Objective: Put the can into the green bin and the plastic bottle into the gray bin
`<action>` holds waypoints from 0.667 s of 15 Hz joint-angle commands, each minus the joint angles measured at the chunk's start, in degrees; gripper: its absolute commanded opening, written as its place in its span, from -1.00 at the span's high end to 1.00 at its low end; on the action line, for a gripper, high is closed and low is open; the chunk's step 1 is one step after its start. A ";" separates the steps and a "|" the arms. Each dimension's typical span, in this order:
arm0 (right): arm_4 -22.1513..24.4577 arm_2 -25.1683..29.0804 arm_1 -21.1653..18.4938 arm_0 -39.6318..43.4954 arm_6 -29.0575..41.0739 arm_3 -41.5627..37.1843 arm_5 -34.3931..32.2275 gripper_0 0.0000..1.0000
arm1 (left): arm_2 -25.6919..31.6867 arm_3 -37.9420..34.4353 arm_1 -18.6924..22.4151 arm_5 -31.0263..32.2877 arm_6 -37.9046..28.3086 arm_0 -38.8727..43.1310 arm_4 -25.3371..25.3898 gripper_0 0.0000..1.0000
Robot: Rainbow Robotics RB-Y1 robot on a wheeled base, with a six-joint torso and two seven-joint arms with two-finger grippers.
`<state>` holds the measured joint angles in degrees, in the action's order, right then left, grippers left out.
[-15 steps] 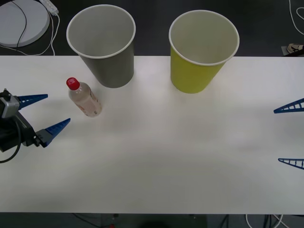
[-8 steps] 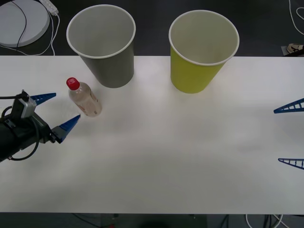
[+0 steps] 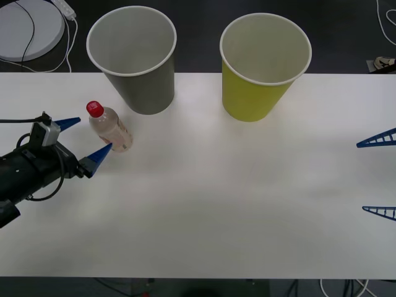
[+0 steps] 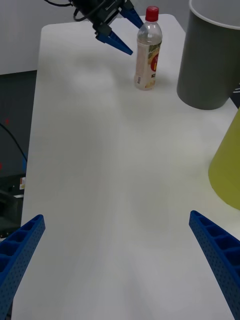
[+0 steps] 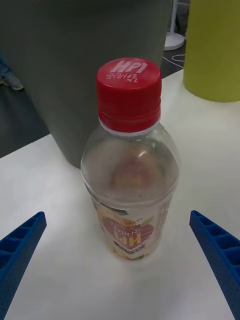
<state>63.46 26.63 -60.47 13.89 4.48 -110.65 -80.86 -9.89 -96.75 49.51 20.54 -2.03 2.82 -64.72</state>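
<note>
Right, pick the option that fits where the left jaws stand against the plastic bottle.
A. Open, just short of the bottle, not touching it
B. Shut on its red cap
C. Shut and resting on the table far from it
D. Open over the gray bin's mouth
A: the left gripper is open beside the upright plastic bottle, its blue fingers apart at either side with table showing between them and the bottle.

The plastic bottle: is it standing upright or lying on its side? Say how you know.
Upright. The plastic bottle stands on its base on the table, red cap at the top, beside the gray bin.
</note>
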 commanded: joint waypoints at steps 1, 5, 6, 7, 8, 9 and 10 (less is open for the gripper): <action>0.00 0.00 0.00 0.00 0.00 0.00 0.00 -1.00 | -2.86 0.69 -0.03 -3.22 -0.17 -1.67 0.30 -1.00; 0.00 0.00 0.00 0.00 0.00 0.00 0.00 -1.00 | -4.62 2.27 -1.52 -4.45 -0.52 -3.78 -0.06 -1.00; 0.00 0.00 0.00 0.00 0.00 0.00 0.00 -1.00 | -4.70 2.88 -2.40 -4.45 -0.52 -4.40 -0.32 -1.00; 0.00 0.00 0.00 0.00 0.00 0.00 0.00 -1.00 | -4.70 3.24 -2.93 -4.45 -0.61 -4.75 -0.67 -1.00; 0.00 0.00 0.00 0.00 0.00 0.00 0.00 -1.00 | -4.70 3.85 -3.63 -4.45 -0.61 -5.19 -1.11 -1.00; 0.00 0.00 0.00 0.00 0.00 0.00 0.00 -1.00 | -4.62 4.47 -4.25 -4.45 -0.52 -5.81 -1.55 -1.00; 0.00 0.00 0.00 0.00 0.00 0.00 0.00 -1.00 | -4.70 5.08 -4.95 -4.45 -0.61 -6.33 -2.08 -1.00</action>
<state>63.46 26.63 -60.47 13.89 4.48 -110.65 -80.86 -14.53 -92.19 45.14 16.05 -2.58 -3.07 -66.33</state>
